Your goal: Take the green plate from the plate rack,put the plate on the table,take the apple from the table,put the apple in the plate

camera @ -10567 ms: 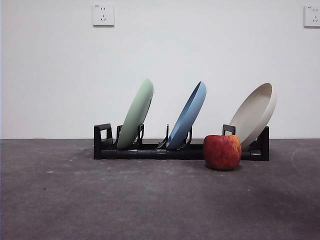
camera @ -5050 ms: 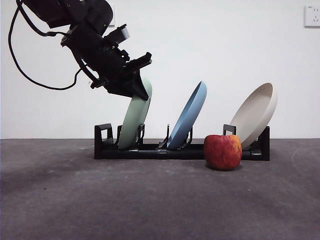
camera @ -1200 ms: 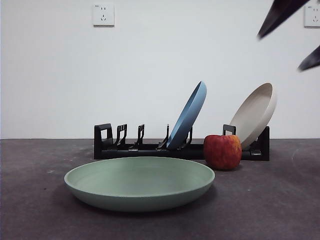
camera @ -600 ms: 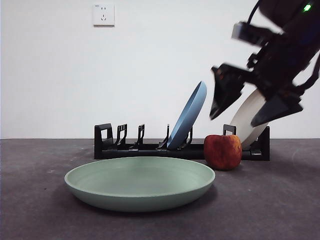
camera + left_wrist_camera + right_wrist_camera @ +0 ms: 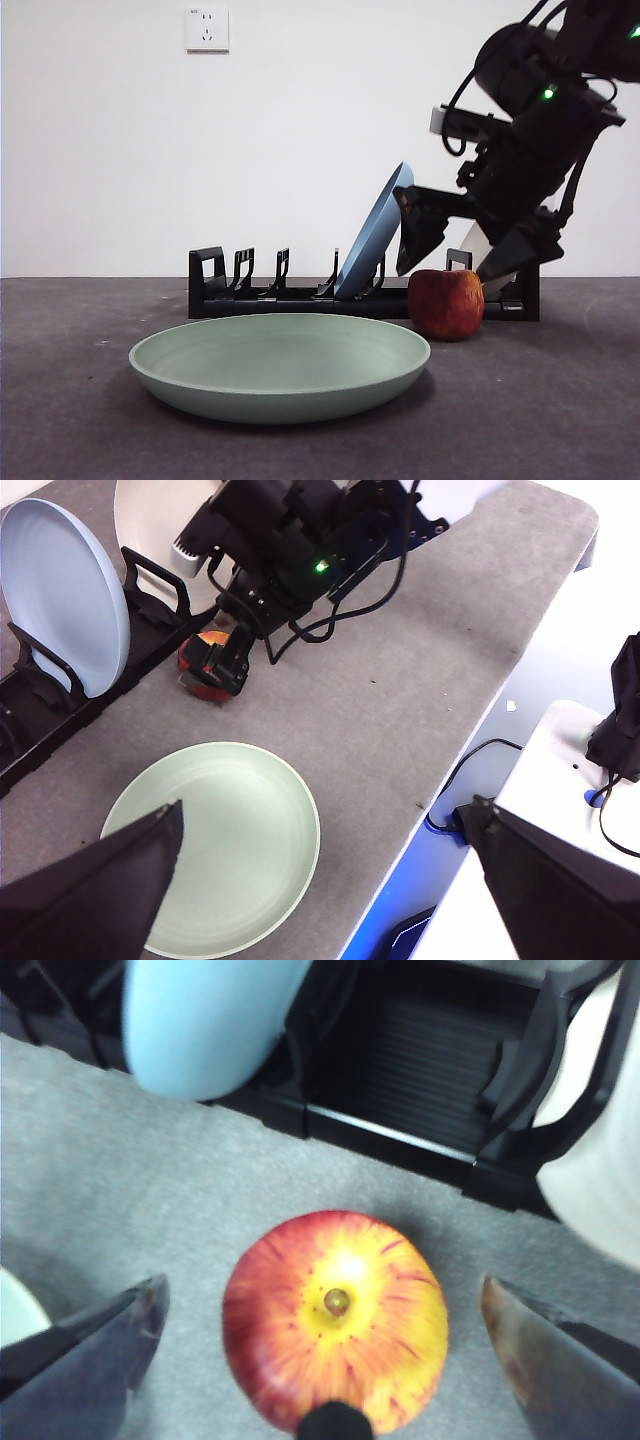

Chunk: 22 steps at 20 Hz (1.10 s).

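White wall and dark grey counter (image 5: 90, 400) frame the work area. Note that the green plate (image 5: 280, 365) is out of the rack (image 5: 270, 295) and lies flat on the counter toward the camera, so the first two steps are done.

Step in hand: taking the apple (image 5: 446, 303). It sits on the counter just in front of the rack, between the blue plate (image 5: 375, 240) and the beige plate (image 5: 600, 1180). The right claw (image 5: 458, 255) hangs directly above it with jaws spread wide, one to each side and neither touching the fruit. The right wrist view shows the stem roughly centred between the jaws.

Next move, as judged: lower the right claw until the jaws straddle the widest part of the apple, then close.

Clearances: the rack edge and both leaning plates stand close behind the apple, so keep the descent vertical. Open counter lies between apple and green plate, giving a free path for the carry.

The left claw (image 5: 320, 880) waits high above the counter, jaws apart and empty.
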{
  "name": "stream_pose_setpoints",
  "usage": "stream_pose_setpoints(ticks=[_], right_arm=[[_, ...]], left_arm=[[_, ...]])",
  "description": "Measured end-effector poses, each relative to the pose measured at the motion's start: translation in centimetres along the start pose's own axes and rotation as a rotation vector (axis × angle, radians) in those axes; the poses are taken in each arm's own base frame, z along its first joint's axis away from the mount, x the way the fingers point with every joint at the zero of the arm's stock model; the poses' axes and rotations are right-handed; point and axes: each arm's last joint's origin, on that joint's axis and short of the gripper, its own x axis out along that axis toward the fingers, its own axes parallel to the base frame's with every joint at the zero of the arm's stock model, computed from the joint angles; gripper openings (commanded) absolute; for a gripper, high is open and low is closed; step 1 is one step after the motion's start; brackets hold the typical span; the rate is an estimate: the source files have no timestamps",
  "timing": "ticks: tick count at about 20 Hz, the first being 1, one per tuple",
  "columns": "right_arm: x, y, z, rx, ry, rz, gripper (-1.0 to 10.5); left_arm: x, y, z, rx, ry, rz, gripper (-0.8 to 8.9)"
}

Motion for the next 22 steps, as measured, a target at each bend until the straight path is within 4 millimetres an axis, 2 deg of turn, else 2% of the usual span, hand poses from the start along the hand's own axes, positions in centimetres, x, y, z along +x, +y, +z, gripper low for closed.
stream_pose_setpoints(ticks=[4,5,7,8,11,12,13,16,18,20,22], right_arm=[[1.5,-0.2,-1.0,0.008,0.052,-0.001,7.2],[1.7,-0.2,-1.0,0.008,0.046,0.000,6.4],[1.7,-0.2,-0.8,0.005,0.023,0.000,3.8],[1.7,-0.2,-0.8,0.005,0.021,0.000,2.9],[1.7,-0.2,-0.8,0.006,0.024,0.000,1.5],[1.7,-0.2,-0.8,0.006,0.024,0.000,0.3],[1.7,-0.2,-0.8,0.006,0.024,0.001,-0.1],[1.7,-0.2,-0.8,0.006,0.025,0.001,-0.1],[1.0,0.0,-0.7,0.006,0.037,0.002,-0.1],[-1.3,0.8,0.6,-0.013,-0.021,0.015,-0.1],[-4.6,2.5,1.9,-0.047,-0.091,0.049,-0.1]], left_arm=[[0.0,0.0,0.0,0.000,0.000,0.000,4.75],[0.0,0.0,0.0,0.000,0.000,0.000,4.75],[0.0,0.0,0.0,0.000,0.000,0.001,4.75],[0.0,0.0,0.0,0.000,0.000,0.001,4.75],[0.0,0.0,0.0,0.000,0.000,0.001,4.75],[0.0,0.0,0.0,0.000,0.000,0.002,4.75],[0.0,0.0,0.0,0.000,0.000,0.002,4.75],[0.0,0.0,0.0,0.001,0.005,0.004,4.75],[0.0,0.1,-0.2,0.006,0.020,0.008,4.75],[0.0,0.1,-0.3,0.008,0.028,0.009,4.75],[0.0,0.1,-0.3,0.008,0.028,0.009,4.75]])
